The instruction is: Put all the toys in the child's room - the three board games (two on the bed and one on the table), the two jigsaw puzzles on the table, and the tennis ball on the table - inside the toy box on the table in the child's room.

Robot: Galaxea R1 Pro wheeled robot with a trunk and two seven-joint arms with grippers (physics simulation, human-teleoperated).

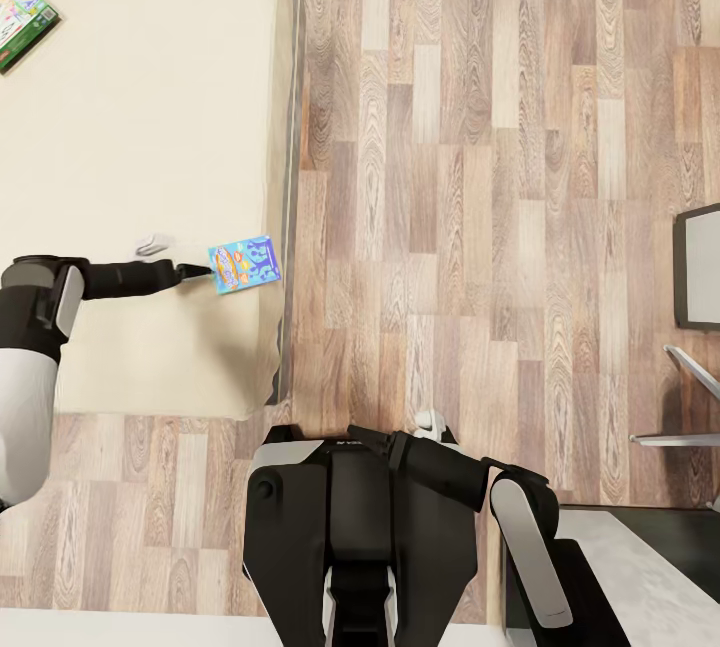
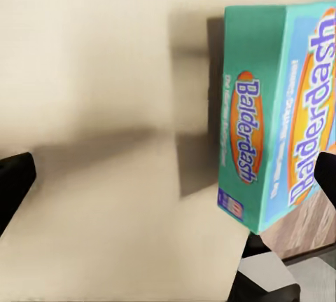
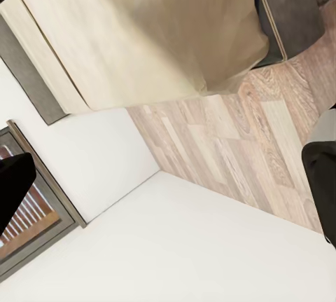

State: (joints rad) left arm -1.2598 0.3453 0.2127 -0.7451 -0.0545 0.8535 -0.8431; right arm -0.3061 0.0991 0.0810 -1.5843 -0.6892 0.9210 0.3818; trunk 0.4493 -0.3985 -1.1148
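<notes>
Blue board game [image 2: 280, 113] — printed "Balderdash" on cover and side.

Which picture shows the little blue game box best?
The left wrist view: the blue game box is close enough to read "Balderdash". The head view shows it small, lying near the bed edge by the left gripper.

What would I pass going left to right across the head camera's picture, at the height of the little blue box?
Left arm → left gripper, its jaws right by the box → small blue board game near the bed's edge → wood-plank floor → dark-framed object at the picture's right border.
</notes>
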